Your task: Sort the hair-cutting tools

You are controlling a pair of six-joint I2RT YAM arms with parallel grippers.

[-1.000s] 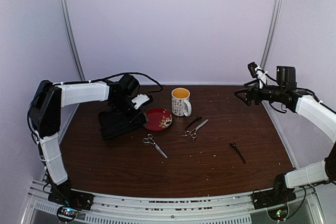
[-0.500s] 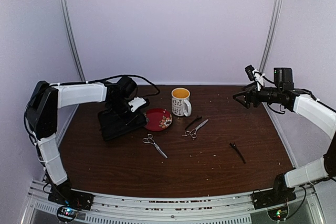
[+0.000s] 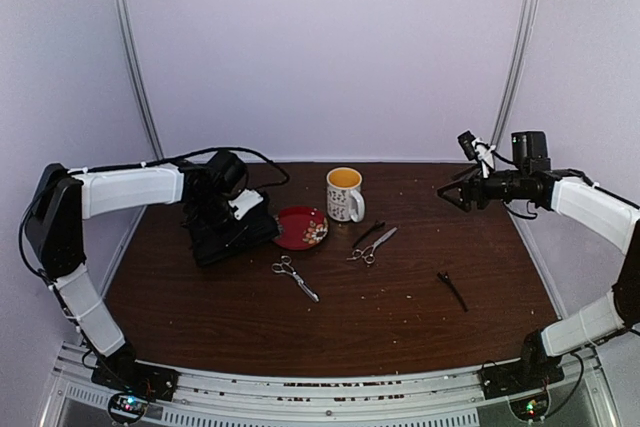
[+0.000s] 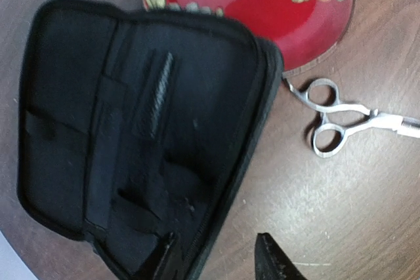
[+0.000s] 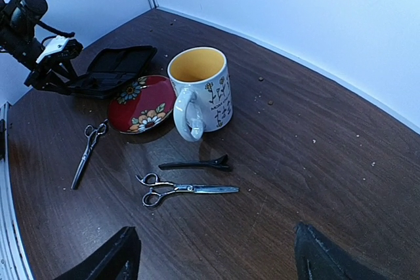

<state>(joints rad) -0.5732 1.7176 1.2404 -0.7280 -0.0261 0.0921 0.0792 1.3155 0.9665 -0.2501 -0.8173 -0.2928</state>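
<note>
Two silver scissors lie on the brown table: one in front of the saucer, also in the left wrist view, and one right of the mug, also in the right wrist view. One black clip lies beside that second pair, also in the right wrist view. The other clip lies alone at the right. My left gripper is open and empty, low over the open black case, its jaws straddling the case's near edge. My right gripper is open and empty, raised at the far right.
A red patterned saucer touches the case's right side. A white mug with a yellow inside stands behind the tools. The case lies open at the back left. White walls enclose the table on three sides.
My left gripper has drawn back to the left, from the case's saucer end over its middle. My right gripper has shifted a little left and inward. The tools have not moved.
</note>
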